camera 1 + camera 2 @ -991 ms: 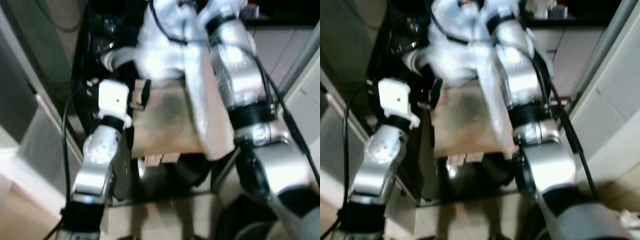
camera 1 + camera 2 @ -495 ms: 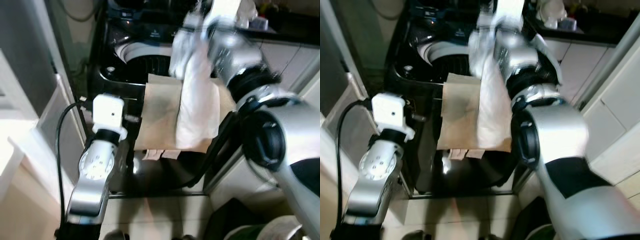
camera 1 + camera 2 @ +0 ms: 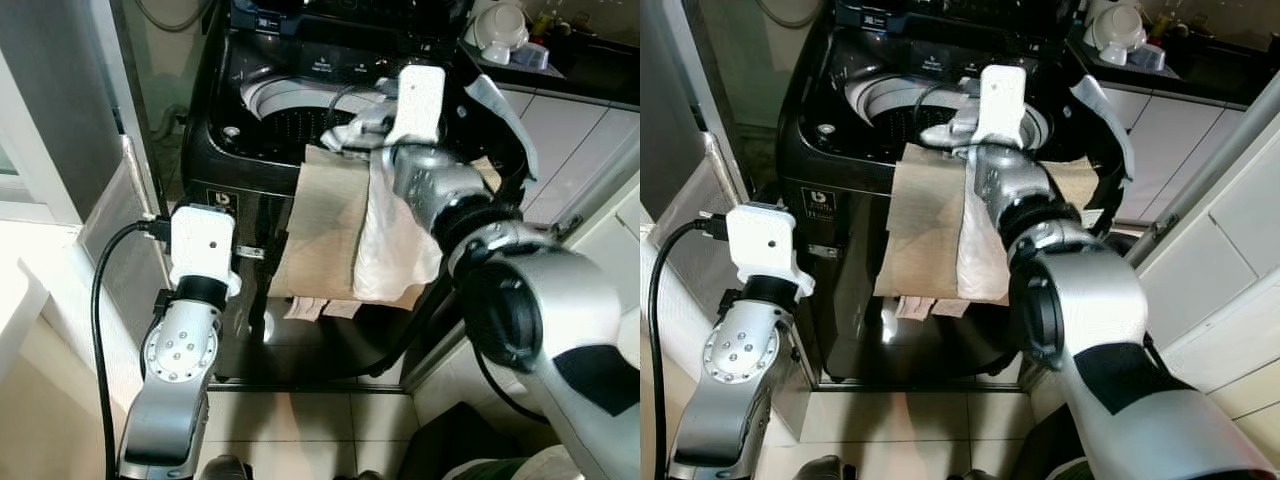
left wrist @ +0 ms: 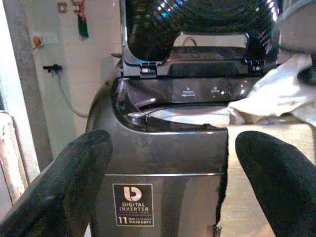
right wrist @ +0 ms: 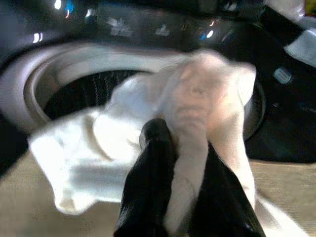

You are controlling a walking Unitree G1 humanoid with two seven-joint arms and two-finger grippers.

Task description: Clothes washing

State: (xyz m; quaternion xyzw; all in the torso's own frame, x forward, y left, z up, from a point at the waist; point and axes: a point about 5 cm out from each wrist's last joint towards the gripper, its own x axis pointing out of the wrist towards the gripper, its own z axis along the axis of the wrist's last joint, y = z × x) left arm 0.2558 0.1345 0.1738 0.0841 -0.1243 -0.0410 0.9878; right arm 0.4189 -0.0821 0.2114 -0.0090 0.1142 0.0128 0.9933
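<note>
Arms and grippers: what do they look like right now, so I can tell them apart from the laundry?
Both arms are silver metal with black joint bands. The left arm has a round, screw-dotted joint, a white boxy wrist camera and a black cable. The right arm is bulkier, with a white wrist box too. The left gripper has thick black fingers.

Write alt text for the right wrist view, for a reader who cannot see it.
The right gripper is shut on a white garment, bunched between its black fingers and held over the washing machine's open drum. A beige cloth lies across the machine's front edge below it.
</note>
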